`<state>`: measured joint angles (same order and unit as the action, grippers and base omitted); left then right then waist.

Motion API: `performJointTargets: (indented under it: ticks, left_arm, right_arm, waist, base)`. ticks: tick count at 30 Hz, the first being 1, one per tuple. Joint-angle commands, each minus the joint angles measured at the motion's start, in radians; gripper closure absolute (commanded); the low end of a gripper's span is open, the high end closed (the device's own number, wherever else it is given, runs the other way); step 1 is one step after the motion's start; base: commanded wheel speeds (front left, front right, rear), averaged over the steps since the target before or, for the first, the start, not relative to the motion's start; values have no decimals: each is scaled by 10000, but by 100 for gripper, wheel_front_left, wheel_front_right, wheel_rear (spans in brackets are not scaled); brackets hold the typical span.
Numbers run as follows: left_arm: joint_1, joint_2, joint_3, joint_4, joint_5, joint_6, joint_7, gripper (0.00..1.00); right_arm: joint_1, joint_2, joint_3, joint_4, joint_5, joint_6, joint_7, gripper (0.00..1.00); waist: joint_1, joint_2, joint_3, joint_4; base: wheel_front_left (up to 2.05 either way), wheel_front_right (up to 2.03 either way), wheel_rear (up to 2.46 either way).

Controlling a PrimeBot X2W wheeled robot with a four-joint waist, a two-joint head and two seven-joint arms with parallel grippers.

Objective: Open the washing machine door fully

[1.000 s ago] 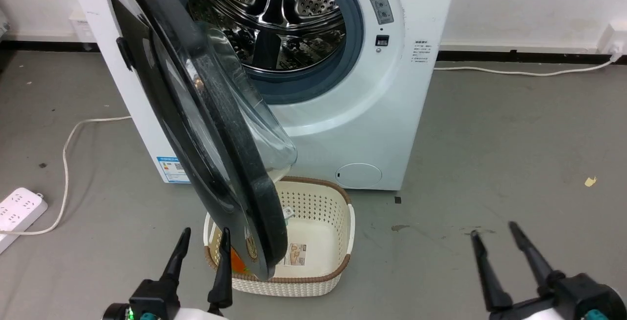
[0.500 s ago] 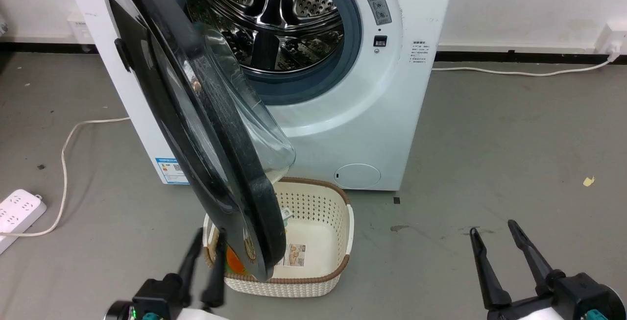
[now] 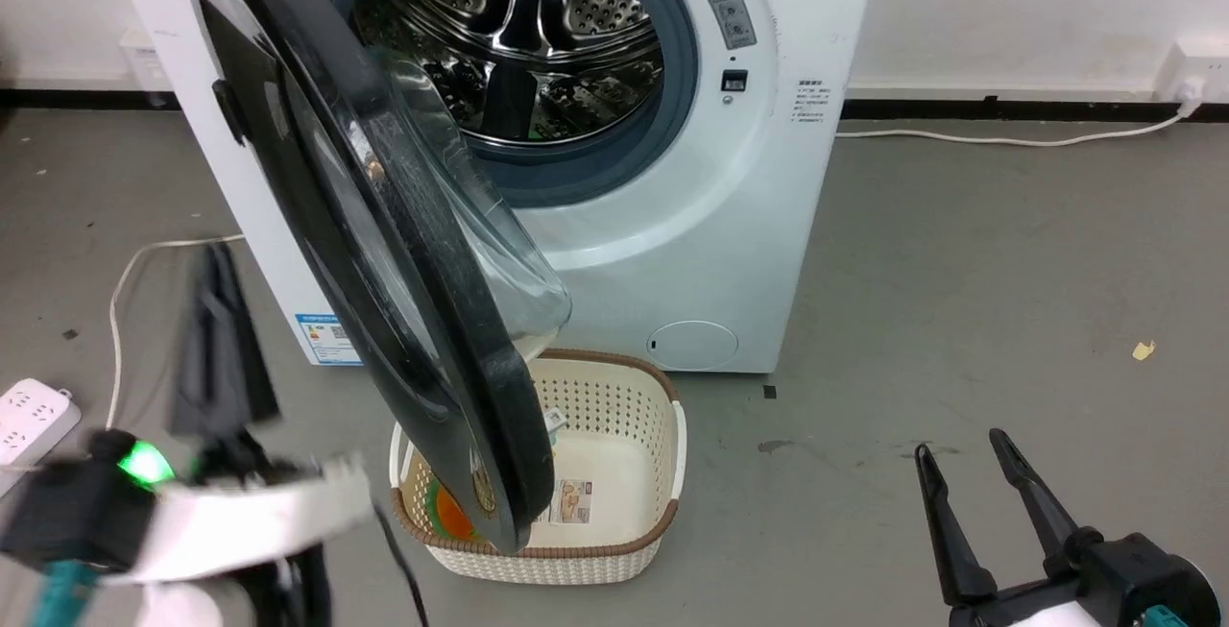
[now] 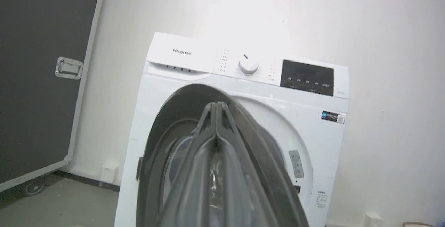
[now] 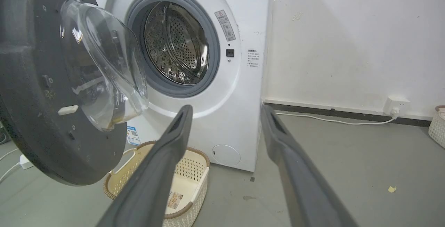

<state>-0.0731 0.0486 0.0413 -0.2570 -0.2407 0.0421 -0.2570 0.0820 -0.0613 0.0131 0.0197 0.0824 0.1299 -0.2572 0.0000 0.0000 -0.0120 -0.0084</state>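
The washing machine (image 3: 691, 224) stands against the far wall, its top cut off by the head view's upper edge, while the left wrist view takes in its dial and dark display. The washing machine door (image 3: 384, 253) hangs from the machine's left side, swung out toward the near side and seen almost edge-on, so the steel drum (image 3: 518, 32) lies open to the right of it. Its lower rim covers the left part of the cream basket (image 3: 662, 454) on the floor before the machine; something orange (image 3: 451, 521) in the basket is half hidden behind that rim and cannot be made out. The left gripper (image 3: 213, 257) is a dark smear left of the door and apart from it; in the left wrist view its fingers (image 4: 208, 122) are pressed together with nothing between them, and they hide the door's middle. The right gripper (image 3: 960, 446) sits at the near right, well apart from the machine, jaws spread wide and empty, its body cut by the frame's corner. A white power strip (image 3: 34, 416) is clipped by the left edge.
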Motion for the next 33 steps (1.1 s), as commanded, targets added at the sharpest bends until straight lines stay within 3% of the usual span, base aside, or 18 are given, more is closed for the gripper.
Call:
performJointTargets:
  ticks: [1,9,22,33]
  left_arm:
    - [-469,16,62,-416,43,-10,-47,100]
    - [-1482,16,-899,-1081,541,-315,373,100]
    - [-254,16,-4220,1020,19,62,2616,100]
    - [-515,132,-3826,3646,-214,465,2107,100]
  right_arm:
    - [-63,49,38,-37,72,8,-45,0]
    - [-94,59,199,65,148,8,-45,0]
    - [-185,73,161,116,237,8,-45,0]
    - [-291,90,64,110,315,8,-45,0]
  waist:
    - [0,0,-10,-42]
    - [0,0,-25,-252]
    - [0,0,252,-391]
    - [0,0,502,-242]
  base:
    - [0,0,0]
    - [0,0,0]
    - [0,0,0]
    - [0,0,0]
